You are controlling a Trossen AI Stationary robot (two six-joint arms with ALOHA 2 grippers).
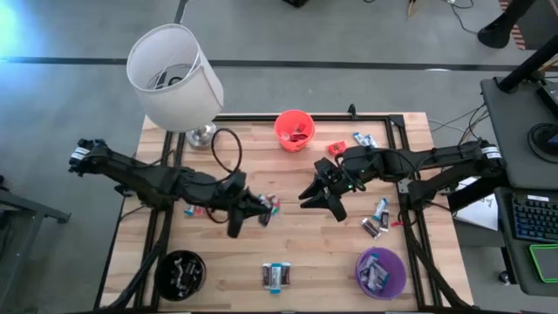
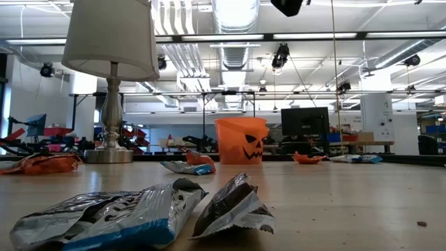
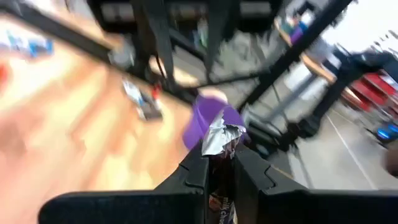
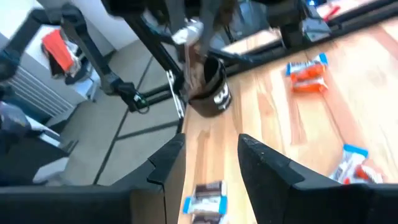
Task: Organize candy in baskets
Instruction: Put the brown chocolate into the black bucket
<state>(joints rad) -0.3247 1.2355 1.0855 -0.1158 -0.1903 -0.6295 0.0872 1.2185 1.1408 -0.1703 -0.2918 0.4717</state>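
My left gripper (image 1: 253, 211) hangs above the table's middle, shut on a dark brown candy (image 3: 221, 149) with a silver end. My right gripper (image 1: 319, 197) faces it from the right, open, with nothing between its fingers (image 4: 208, 155). The orange basket (image 1: 295, 129) stands on the table at the far middle, the black basket (image 1: 180, 272) at the near left and the purple basket (image 1: 380, 270) at the near right, each with candy inside. Loose candies lie on the table (image 1: 277, 276), (image 1: 375, 218), (image 1: 364, 139). My left gripper pinches the dark brown candy between its two fingers, which lie along the candy's length. The crumpled silver end (image 3: 219, 138) sticks out past the fingertips. The right wrist view shows the candy (image 4: 194, 56) lifted clear of the table, in front of the black basket (image 4: 211, 93).
A white lamp (image 1: 174, 74) stands at the far left corner, the left arm's cable looping over the wood. A black frame borders the table (image 1: 349, 253). More candies lie under the left arm (image 1: 196, 211) and beside its gripper (image 1: 270, 203).
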